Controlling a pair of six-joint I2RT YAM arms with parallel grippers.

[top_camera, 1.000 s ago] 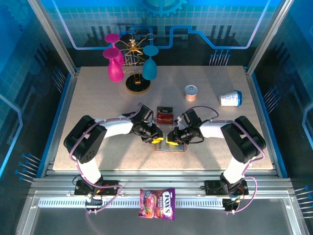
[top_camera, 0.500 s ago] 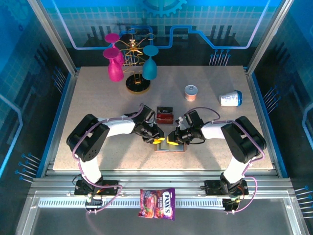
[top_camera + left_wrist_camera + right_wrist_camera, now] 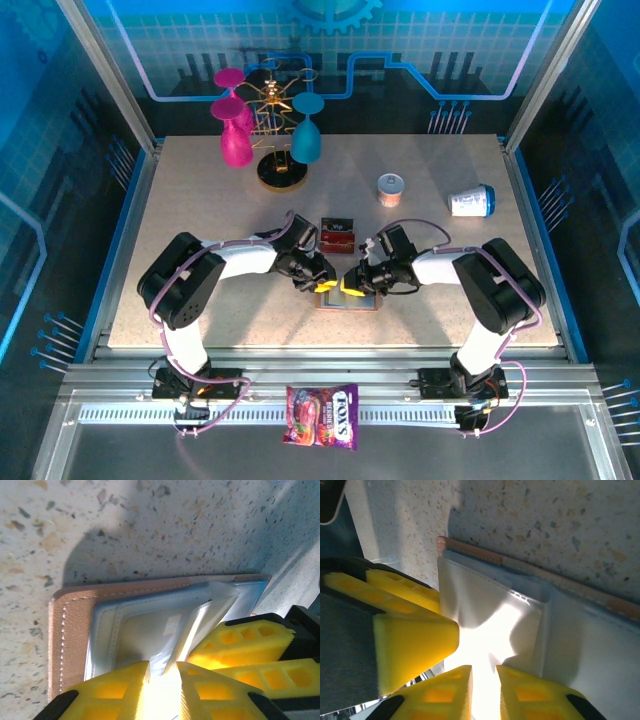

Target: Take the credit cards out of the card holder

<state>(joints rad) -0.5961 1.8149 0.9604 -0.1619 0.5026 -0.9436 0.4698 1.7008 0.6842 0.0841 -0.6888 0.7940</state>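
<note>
Left end effector (image 3: 162,671) edged inward onto card holder (image 3: 75,630) (open table (image 3: 200,220) beyond).

Front centre blocked: left gripper (image 3: 324,286) and right gripper (image 3: 349,288) stand tip to tip over the card holder (image 3: 366,302), each partly open; no passage between. Credit cards (image 3: 338,236) lie just behind them. Glass stand (image 3: 272,160) obstructs rear left; can (image 3: 390,190) and tipped cup (image 3: 470,201), rear right. Bench (image 3: 180,220) open along both side edges and mid-rear.
</note>
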